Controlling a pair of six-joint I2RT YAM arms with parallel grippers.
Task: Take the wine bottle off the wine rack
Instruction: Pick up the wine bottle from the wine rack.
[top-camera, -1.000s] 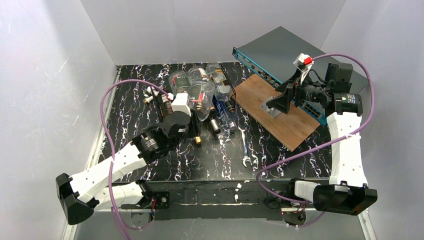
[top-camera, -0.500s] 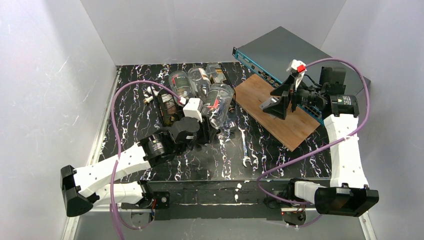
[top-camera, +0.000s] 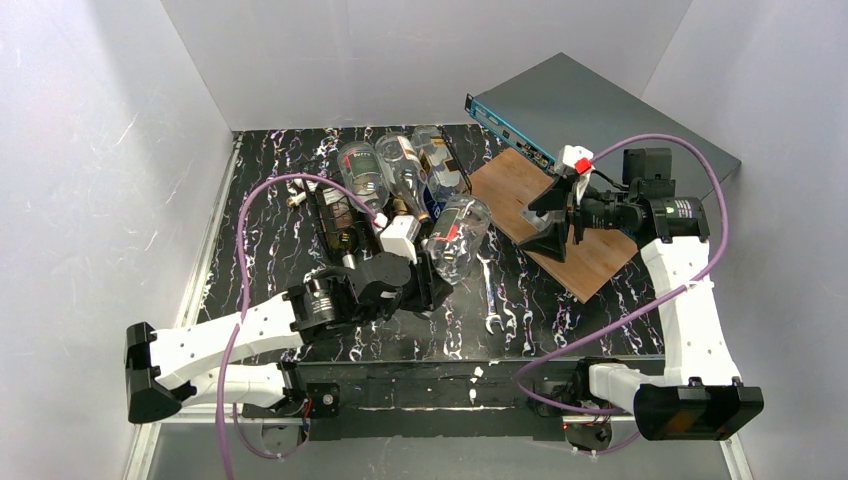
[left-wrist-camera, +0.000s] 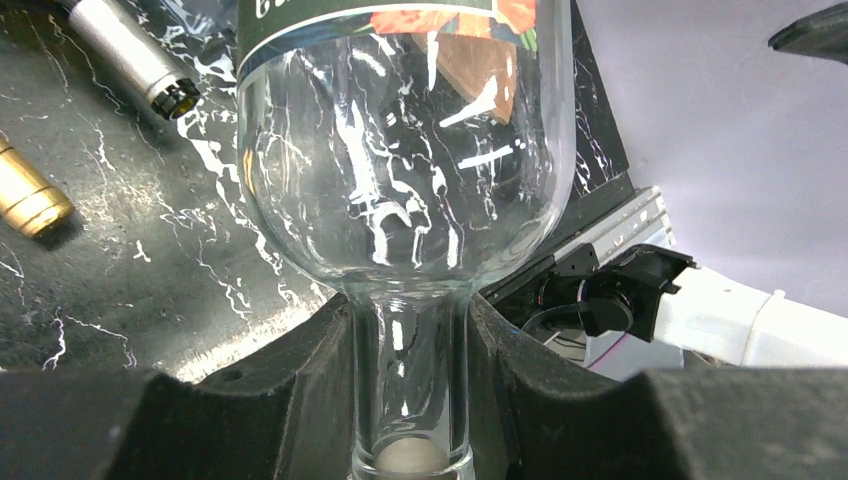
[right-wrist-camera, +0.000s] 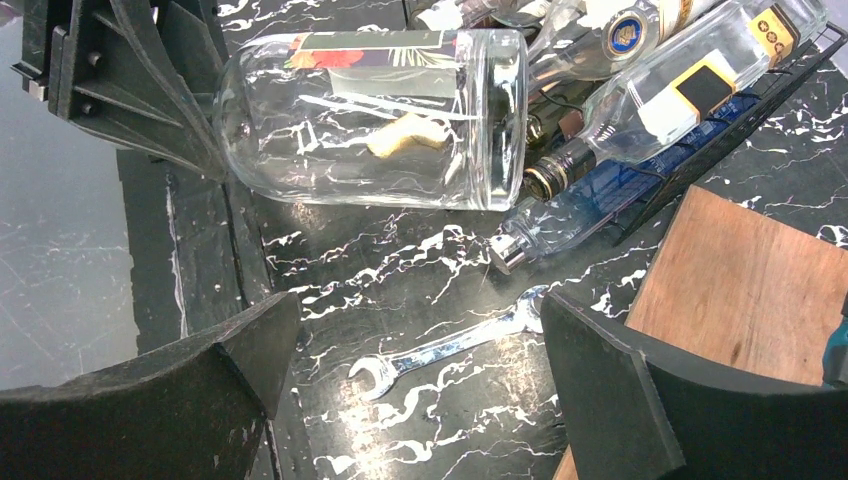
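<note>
Wire cradles of the wine rack (top-camera: 332, 212) sit at the left of the clutter, with other bottles (top-camera: 400, 165) lying across them toward the back. Just right of that, my left gripper (left-wrist-camera: 410, 385) pinches the neck of the wine bottle (left-wrist-camera: 400, 180), a finger on either side of the glass. The clear body juts up and off to the right. Its base is near the necks of the racked bottles, yet as far as I can judge it hangs clear of the cradles. I take the lift-off itself to be nearly done. What remains is carrying the bottle away and putting it down. That calls for a firm squeeze, since I hold a long bottle by its thin end. It also needs a path over bare table that avoids the wrench (top-camera: 490, 295) lying just below. Further right, my right gripper (right-wrist-camera: 420, 400) has its fingers spread wide with nothing between them. It hovers over the near end of the wooden board (top-camera: 590, 250), facing the bottle
</note>
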